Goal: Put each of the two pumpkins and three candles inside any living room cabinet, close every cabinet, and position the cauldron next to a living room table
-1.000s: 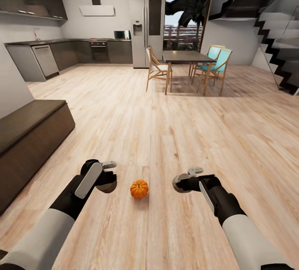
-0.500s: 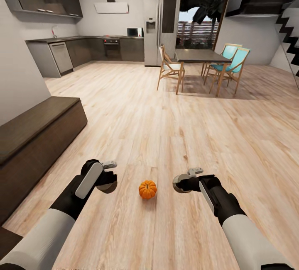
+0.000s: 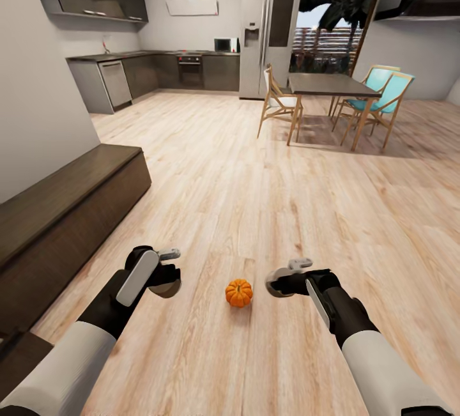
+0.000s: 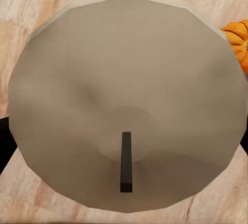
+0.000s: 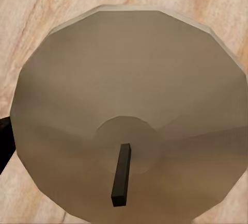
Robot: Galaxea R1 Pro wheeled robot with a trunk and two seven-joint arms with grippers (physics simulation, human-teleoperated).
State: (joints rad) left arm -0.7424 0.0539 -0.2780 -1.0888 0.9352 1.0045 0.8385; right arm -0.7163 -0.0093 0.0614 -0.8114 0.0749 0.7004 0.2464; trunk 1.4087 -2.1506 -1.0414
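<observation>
Both tools are occupied. The left gripper (image 3: 162, 277) is closed around a pale, squat candle (image 4: 124, 100); in its wrist view I look straight down on the round top and the short black wick (image 4: 126, 162). The right gripper (image 3: 282, 280) clamps a second candle (image 5: 129, 100) the same way.

The pumpkin (image 3: 239, 292) sits on the wood floor (image 3: 255, 199), stem up, between the two grippers and a little nearer the right one. It touches neither.

I judge it light and rigid, with a smooth ribbed skin that could roll or squirt out of a pinch. I would come down from above and close the fingers across its widest part, settling the pads into the grooves between ribs. The stem looks too short to trust. With both grippers full, a candle has to be put down before I can take it.

The candles look waxy and slick, firm enough for a steady squeeze on their sides.

The cabinet (image 3: 57, 211) runs along the wall on my left, its near corner beside the left arm. A drawer stands out from its front on the stretch I can see. What it holds I cannot tell.
</observation>
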